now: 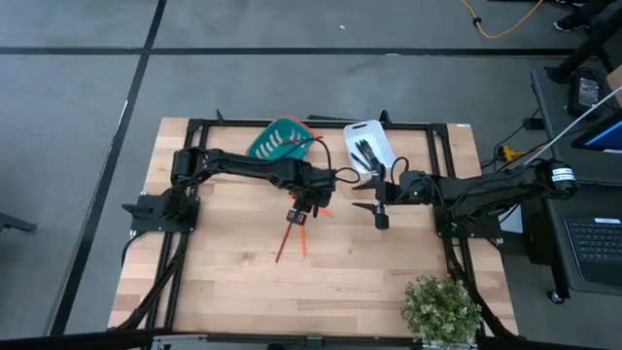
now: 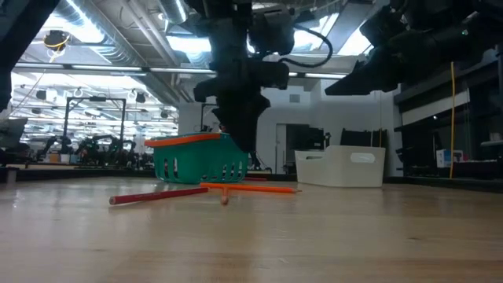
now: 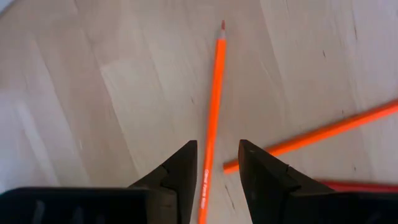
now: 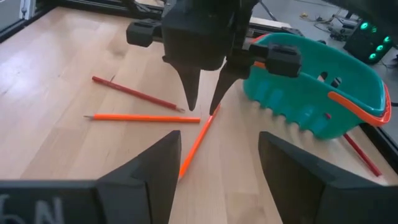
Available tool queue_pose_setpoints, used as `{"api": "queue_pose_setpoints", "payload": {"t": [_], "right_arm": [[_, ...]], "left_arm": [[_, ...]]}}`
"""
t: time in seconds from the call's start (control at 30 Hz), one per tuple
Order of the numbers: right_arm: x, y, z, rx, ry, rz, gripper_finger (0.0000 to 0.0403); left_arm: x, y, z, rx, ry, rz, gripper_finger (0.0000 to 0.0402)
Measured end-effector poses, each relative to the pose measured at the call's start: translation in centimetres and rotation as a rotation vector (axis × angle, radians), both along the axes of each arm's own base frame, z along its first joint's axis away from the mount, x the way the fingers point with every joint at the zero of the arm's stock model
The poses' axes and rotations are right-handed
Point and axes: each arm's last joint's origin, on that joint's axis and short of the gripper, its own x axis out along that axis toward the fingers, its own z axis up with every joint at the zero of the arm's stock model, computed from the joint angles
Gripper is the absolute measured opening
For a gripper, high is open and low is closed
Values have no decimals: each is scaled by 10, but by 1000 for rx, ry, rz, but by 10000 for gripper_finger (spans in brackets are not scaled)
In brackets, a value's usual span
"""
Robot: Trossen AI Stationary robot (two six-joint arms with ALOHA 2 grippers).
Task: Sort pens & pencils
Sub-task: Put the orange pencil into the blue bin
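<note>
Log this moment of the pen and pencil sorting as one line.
left gripper: open, hovering above an orange pencil on the table | right gripper: open, empty, hovering nearby | teal basket and white bin behind

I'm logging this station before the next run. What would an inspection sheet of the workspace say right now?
Surface: wooden table, inside a black frame.
Job's things: three pencils loose mid-table; black pens in the white tray; teal basket with an orange rim at the back.
Clutter: potted plant at the front right corner.
Claws: left claw open, tips down above an orange pencil; right claw open, empty, facing the left one.
Cables: yellow cable on the floor beyond the table.
Surroundings: laptop on a bench to the right; a person's foot seen beyond the table.
</note>
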Motion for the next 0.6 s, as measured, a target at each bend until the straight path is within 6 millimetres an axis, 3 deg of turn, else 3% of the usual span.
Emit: {"api": "queue_pose_setpoints", "payload": {"t": [0.6], "right_arm": [[0,0,0,0,5,0,216]], "left_arm": [[2,1,1,-1,-20,0,110]]}}
